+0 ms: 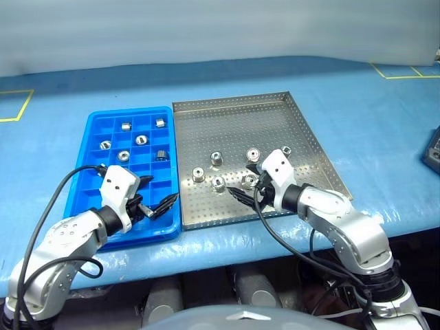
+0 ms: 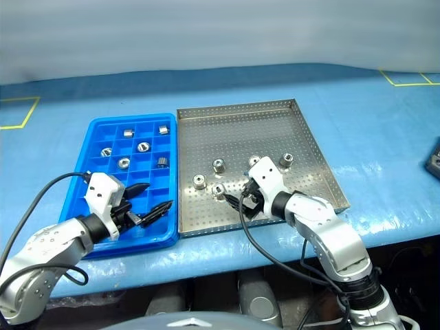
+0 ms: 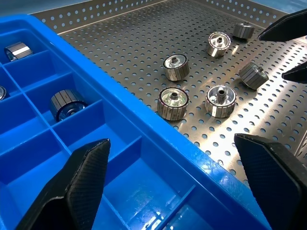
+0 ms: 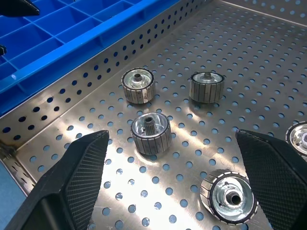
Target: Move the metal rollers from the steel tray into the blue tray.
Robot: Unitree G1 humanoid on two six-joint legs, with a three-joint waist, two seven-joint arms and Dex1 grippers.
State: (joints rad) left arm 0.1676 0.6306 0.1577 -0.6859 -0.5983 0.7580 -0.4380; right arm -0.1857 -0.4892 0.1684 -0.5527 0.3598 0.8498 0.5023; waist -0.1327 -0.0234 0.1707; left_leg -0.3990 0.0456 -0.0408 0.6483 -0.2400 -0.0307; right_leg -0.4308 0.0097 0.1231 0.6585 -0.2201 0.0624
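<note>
**Right arm sits nearest the remaining rollers**

Blue-covered bench carries the steel tray beside the blue tray. Our right gripper, jaws apart, hangs just short of the metal rollers ahead. Our left gripper, also spread, hovers over blue compartments.

The two eye views look from up high, forward and down, at the blue worktop and both trays, side by side and nearly the same. The left wrist view sits low and close over the blue tray, looking across to the steel tray. The right wrist view looks closely at the steel tray floor. Both wrist views share some metal rollers.
</note>
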